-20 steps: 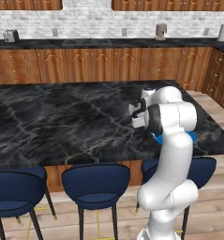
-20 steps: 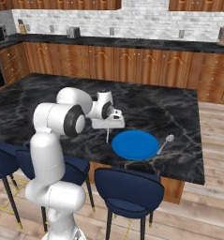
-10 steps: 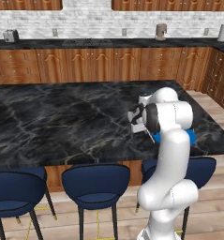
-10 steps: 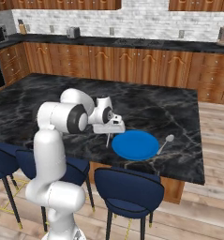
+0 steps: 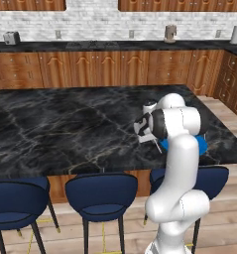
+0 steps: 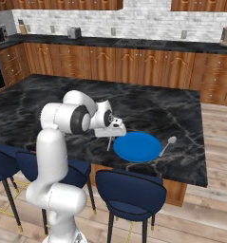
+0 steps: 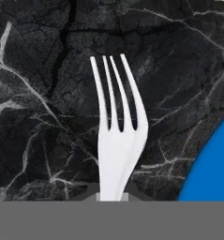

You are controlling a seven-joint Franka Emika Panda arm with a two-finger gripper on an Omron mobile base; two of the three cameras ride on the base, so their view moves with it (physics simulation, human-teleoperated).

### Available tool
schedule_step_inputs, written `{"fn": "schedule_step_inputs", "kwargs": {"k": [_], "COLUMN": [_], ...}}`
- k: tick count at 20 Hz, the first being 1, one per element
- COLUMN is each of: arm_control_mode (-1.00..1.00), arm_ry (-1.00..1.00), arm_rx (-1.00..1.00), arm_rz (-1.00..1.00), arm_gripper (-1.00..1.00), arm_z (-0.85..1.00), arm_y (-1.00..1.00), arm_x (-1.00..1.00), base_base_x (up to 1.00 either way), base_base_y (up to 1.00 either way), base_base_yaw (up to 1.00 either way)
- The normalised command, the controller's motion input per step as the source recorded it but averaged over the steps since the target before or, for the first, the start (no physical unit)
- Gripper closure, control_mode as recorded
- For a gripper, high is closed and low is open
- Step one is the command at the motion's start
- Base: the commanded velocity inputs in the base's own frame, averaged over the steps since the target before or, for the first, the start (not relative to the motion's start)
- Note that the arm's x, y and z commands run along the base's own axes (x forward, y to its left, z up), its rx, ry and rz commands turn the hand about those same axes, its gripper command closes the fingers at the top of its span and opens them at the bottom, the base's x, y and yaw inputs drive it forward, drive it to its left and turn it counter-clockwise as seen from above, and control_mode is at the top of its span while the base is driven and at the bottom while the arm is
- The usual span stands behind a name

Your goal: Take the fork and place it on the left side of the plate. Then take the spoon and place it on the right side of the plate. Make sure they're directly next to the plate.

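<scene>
My gripper [image 6: 113, 135] is shut on the handle of the silver fork [image 7: 117, 136]. In the hand view its prongs point away from me over the black marble. From the right base view the fork [image 6: 109, 143] is held about level just left of the round blue plate [image 6: 136, 146], close above the counter. The plate's [image 7: 212, 168] rim curves in at the lower right of the hand view. The spoon [image 6: 166, 145] lies on the counter by the plate's right edge, bowl away from the stools. In the left base view the gripper [image 5: 146, 135] sits just left of the arm's wrist, with the plate [image 5: 202, 145] mostly hidden behind the arm.
The black marble island [image 6: 148, 109] stretches back and left. Blue stools [image 6: 129, 192] line its near edge below the plate. Wooden cabinets and a back counter [image 5: 115, 45] with small appliances run along the far wall.
The gripper has come down and slightly nearer the front edge with the fork in it, bringing the tines lower beside the plate's left rim. Plate and spoon have not moved.
</scene>
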Motion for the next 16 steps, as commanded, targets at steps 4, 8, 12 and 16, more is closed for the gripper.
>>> {"fn": "schedule_step_inputs", "kwargs": {"k": [4,8,12,16], "arm_control_mode": [-1.0,-1.0,-1.0,-1.0], "arm_ry": [0.0,0.0,0.0,-0.04], "arm_rx": [-0.03,-0.04,-0.03,0.0], "arm_rz": [0.0,0.0,0.0,0.0], "arm_gripper": [1.0,-1.0,-1.0,-1.0], "arm_z": [-0.37,-0.36,-0.24,0.0], "arm_y": [-0.24,-0.11,0.0,-0.1], "arm_x": [0.38,0.55,0.63,0.11], "base_base_x": [0.0,0.0,0.0,0.0], "base_base_y": [0.0,0.0,0.0,0.0], "base_base_yaw": [0.0,0.0,0.0,0.0]}}
